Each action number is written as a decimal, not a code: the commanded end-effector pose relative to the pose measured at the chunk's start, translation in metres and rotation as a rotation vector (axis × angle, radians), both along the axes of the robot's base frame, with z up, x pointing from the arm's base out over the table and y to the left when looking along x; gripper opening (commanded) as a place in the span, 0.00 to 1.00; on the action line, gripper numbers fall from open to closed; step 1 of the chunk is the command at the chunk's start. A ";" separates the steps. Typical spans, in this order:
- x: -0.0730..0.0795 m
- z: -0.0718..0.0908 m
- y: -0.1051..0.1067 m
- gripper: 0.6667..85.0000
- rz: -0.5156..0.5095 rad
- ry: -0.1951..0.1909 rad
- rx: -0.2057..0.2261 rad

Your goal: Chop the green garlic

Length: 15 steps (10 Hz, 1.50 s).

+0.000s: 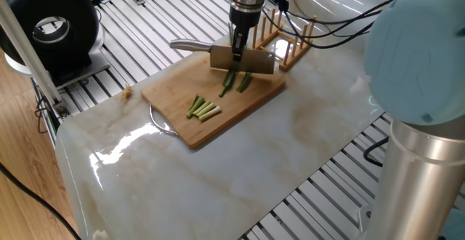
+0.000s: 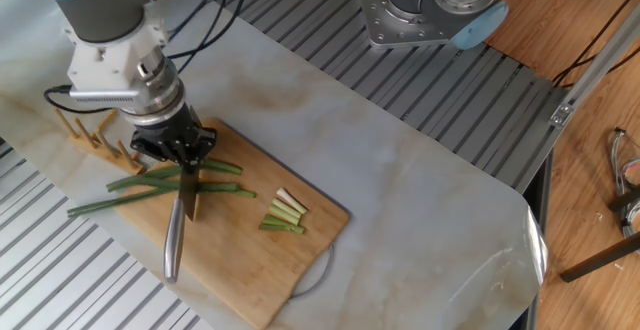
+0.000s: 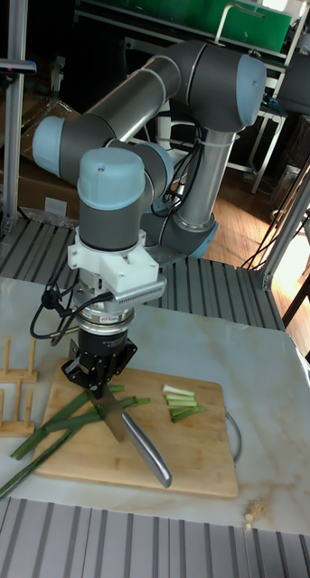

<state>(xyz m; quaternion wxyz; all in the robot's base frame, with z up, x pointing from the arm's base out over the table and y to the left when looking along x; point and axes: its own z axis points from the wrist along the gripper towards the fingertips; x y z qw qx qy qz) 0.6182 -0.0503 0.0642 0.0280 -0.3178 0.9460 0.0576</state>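
Long green garlic stalks (image 2: 140, 192) (image 3: 55, 426) lie across the far end of the wooden cutting board (image 1: 182, 98) (image 2: 240, 260) (image 3: 186, 470); their leafy ends hang off its edge. Short cut pieces (image 1: 203, 109) (image 2: 285, 213) (image 3: 182, 402) lie together near the board's middle. My gripper (image 1: 238, 45) (image 2: 183, 158) (image 3: 98, 384) is shut on a knife (image 1: 243, 60) (image 2: 178, 232) (image 3: 136, 441), its blade held just above the stalks and its metal handle sticking out sideways.
A wooden peg rack (image 1: 287, 40) (image 2: 85, 135) (image 3: 12, 397) stands just past the board's far end, close to the gripper. A black round device (image 1: 51, 25) sits at the table's corner. Cables trail behind the arm.
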 end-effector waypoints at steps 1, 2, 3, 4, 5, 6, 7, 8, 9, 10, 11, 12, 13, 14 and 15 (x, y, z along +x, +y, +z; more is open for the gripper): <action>0.007 -0.001 0.010 0.01 -0.010 -0.020 0.032; 0.011 -0.005 0.016 0.01 -0.014 -0.026 0.036; 0.014 -0.008 0.021 0.01 -0.016 -0.028 0.044; 0.016 -0.010 0.026 0.01 -0.017 -0.031 0.052; 0.017 -0.011 0.030 0.01 -0.017 -0.036 0.056; 0.019 -0.010 0.028 0.01 -0.013 -0.040 0.053; 0.017 -0.006 0.020 0.01 -0.003 -0.038 0.045; 0.013 -0.003 0.011 0.01 0.008 -0.033 0.042; 0.010 -0.002 0.003 0.01 0.017 -0.028 0.041; 0.007 -0.001 -0.002 0.01 0.019 -0.021 0.032; 0.005 0.000 -0.004 0.01 0.017 -0.016 0.029; 0.005 -0.003 -0.002 0.01 0.008 -0.013 0.028; 0.007 -0.007 0.004 0.01 0.001 -0.015 0.036; 0.011 -0.010 0.007 0.01 -0.001 -0.023 0.036; 0.012 -0.011 0.010 0.01 -0.003 -0.024 0.044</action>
